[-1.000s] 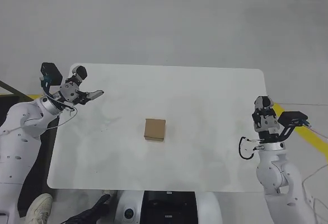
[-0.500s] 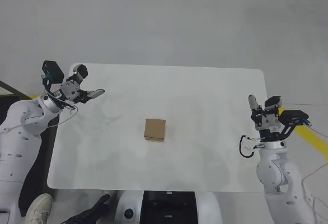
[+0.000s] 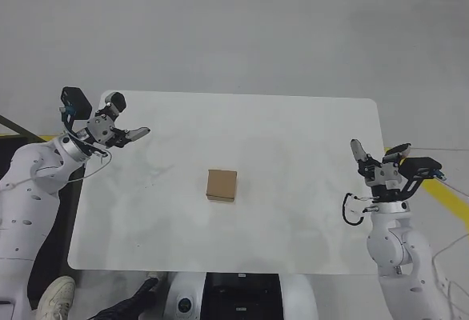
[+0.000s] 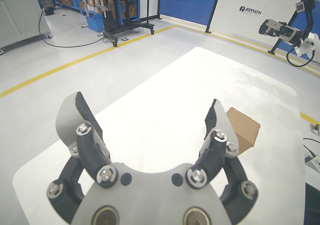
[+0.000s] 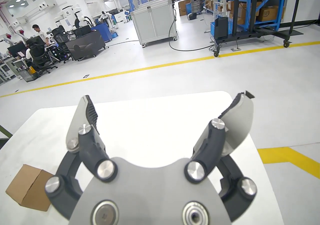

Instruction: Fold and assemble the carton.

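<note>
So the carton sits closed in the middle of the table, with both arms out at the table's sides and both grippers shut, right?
Not quite: the grippers are open, not shut. The left gripper and the right gripper each stand spread wide and empty in their own wrist views. The carton does sit closed in the middle of the table, both arms out at its sides.

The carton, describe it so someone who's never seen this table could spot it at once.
Find the white table with rounded corners. Near its middle sits the carton, a closed brown cardboard box. It alone is brown; the open left hand and right hand hang well off at opposite sides.
</note>
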Controlling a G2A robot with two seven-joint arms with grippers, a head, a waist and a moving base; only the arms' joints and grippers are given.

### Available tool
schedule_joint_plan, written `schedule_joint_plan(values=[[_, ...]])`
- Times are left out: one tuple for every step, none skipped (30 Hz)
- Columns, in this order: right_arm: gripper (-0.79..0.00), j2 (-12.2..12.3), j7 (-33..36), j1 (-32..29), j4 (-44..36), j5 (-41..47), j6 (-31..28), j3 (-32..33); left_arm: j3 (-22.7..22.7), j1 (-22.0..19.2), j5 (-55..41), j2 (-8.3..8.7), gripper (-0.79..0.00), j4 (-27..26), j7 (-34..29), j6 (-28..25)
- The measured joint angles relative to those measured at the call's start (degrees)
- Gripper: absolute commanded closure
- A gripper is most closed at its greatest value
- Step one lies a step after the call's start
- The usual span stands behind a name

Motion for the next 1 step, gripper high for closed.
schedule_joint_plan(values=[[-0.785,0.0,0.0,0.0,0.0,0.0,0.0,0.0,0.0,0.0,0.0,0.00,-0.784,0.0,0.0,0.0]])
